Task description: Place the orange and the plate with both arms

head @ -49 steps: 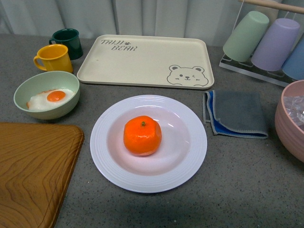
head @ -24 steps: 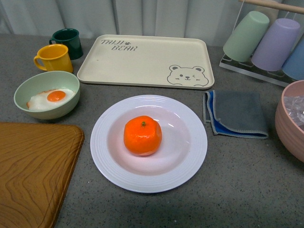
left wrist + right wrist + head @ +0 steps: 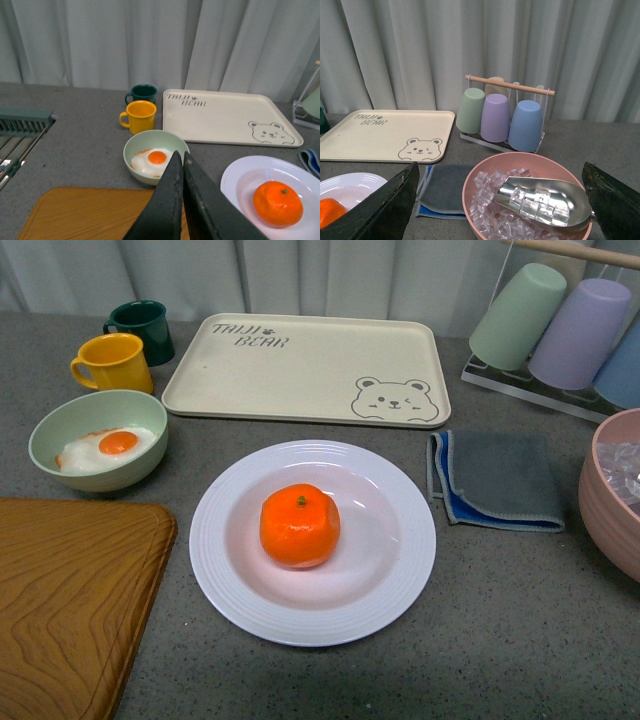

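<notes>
The orange (image 3: pixel 300 526) sits in the well of the white plate (image 3: pixel 395 580) in the middle of the grey table. Both also show in the left wrist view, the orange (image 3: pixel 278 203) on the plate (image 3: pixel 235 176). A slice of each shows at the edge of the right wrist view, orange (image 3: pixel 329 212) and plate (image 3: pixel 355 183). My left gripper (image 3: pixel 182 156) is shut and empty, above the wooden board, apart from the plate. My right gripper (image 3: pixel 500 200) is open wide and empty, above the pink bowl. Neither arm shows in the front view.
A beige bear-printed tray (image 3: pixel 305 365) lies behind the plate. A green bowl with a fried egg (image 3: pixel 98 440), a yellow mug (image 3: pixel 113 362) and a dark green mug (image 3: pixel 142 328) stand at the left. A wooden board (image 3: pixel 70 600), grey cloth (image 3: pixel 498 480), pink bowl of ice (image 3: pixel 527 200) and cup rack (image 3: pixel 502 112) surround it.
</notes>
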Robot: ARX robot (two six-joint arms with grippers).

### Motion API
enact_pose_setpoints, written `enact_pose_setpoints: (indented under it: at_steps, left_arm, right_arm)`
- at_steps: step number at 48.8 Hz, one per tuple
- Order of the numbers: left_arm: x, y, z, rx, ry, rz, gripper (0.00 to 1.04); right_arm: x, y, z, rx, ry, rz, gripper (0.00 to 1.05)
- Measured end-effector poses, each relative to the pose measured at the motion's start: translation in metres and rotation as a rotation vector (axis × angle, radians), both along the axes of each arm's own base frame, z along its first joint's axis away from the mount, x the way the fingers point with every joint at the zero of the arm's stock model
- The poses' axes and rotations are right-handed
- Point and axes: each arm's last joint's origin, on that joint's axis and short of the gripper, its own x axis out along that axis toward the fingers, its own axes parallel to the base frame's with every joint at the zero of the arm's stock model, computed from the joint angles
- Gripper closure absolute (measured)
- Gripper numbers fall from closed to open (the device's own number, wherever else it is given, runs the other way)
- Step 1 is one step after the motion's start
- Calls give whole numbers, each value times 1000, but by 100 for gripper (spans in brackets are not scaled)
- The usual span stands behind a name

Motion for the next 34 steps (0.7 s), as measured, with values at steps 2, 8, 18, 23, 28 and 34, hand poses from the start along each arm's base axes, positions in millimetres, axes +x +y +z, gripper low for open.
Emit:
enact_pose_setpoints:
  at_steps: [2, 8, 18, 23, 28, 34]
  left_arm:
    - [-4, 0, 0, 0, -6, 0, 101]
    - [-5, 0, 1, 0, -24, 0, 101]
    - [-6, 0, 1, 0, -24, 0, 65]
    - [-6, 0, 1, 0, -24, 0, 46]
    - [-6, 0, 1, 0, -25, 0, 22]
    - [-6, 0, 1, 2, -25, 0, 5]
  right_arm:
    - [0, 0, 0, 0, 0, 0, 9]
    - [0, 0, 0, 0, 0, 0, 9]
    - [0, 0, 0, 0, 0, 0, 9]
    - [0, 0, 0, 0, 0, 0, 9]
    - [0, 0, 0, 0, 0, 0, 9]
    - [0, 0, 0, 0, 0, 0, 9]
